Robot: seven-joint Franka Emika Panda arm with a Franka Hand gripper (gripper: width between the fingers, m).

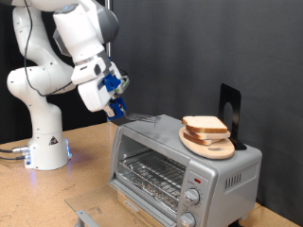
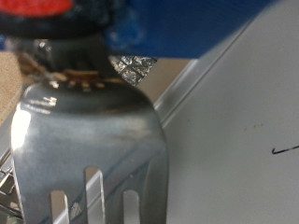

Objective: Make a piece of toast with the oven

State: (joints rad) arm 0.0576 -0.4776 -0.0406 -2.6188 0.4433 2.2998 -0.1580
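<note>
Gripper [image 1: 119,106] fingertips visible in exterior view, closed on spatula handle. Spatula [image 2: 89,140] filled wrist view, blurred, its slotted end cut off by picture edge. Oven [image 1: 180,161] lower right corner cut by exterior view's bottom edge. Toast [image 1: 204,125] underside hidden against wooden board [image 1: 210,144].

Slices of toast [image 1: 204,125] on board [image 1: 210,144] atop oven [image 1: 180,165]; pincer [image 1: 120,111] above oven's exterior-view-left end.

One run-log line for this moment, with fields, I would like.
end effector: holds spatula, above oven top | toast: on round board atop oven | door: open
</note>
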